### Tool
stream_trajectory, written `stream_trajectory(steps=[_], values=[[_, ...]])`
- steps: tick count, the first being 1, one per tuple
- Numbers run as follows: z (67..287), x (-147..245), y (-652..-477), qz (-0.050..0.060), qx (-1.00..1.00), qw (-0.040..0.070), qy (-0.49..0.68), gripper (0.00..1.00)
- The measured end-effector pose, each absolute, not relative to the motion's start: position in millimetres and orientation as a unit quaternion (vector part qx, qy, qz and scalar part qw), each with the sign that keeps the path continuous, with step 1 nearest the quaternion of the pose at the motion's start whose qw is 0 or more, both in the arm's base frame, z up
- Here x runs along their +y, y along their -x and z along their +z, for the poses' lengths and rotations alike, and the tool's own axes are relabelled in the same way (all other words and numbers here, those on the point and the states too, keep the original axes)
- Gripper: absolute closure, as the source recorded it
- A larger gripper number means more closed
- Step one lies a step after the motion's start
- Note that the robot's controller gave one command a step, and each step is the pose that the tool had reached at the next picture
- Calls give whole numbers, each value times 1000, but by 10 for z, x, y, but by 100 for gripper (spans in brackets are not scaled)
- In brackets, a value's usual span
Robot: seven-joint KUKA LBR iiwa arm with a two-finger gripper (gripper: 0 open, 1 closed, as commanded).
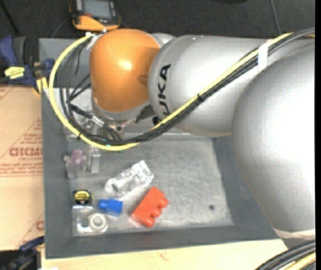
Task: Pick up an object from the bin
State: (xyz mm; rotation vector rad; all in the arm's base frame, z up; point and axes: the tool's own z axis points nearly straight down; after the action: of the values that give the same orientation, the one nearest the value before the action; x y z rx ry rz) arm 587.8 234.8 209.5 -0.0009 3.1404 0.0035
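My gripper (95, 162) hangs low at the left side of the bin, under the arm's wrist. Right beside it on the left lies a small translucent purplish thing (75, 161); whether the gripper touches it cannot be made out. A crumpled clear plastic piece (129, 179) lies just to the lower right of the gripper. Below the gripper rests a small yellow-and-black tape measure (82, 196).
Along the bin's near wall lie a blue cap-like piece (111, 206), a clear ring-shaped thing (95, 223) and a red toy brick (150, 207). The arm and its orange cover hide the far half of the bin. Bare floor shows at the right.
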Motion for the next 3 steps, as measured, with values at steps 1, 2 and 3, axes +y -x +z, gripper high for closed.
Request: stream_trajectory(steps=[1, 2, 3], values=[[663, 2117, -5409, 0, 1000, -3, 2, 0], [710, 2121, -5440, 2, 1000, 1, 1, 100], [2521, 2080, -5407, 1, 1000, 6, 16, 100]])
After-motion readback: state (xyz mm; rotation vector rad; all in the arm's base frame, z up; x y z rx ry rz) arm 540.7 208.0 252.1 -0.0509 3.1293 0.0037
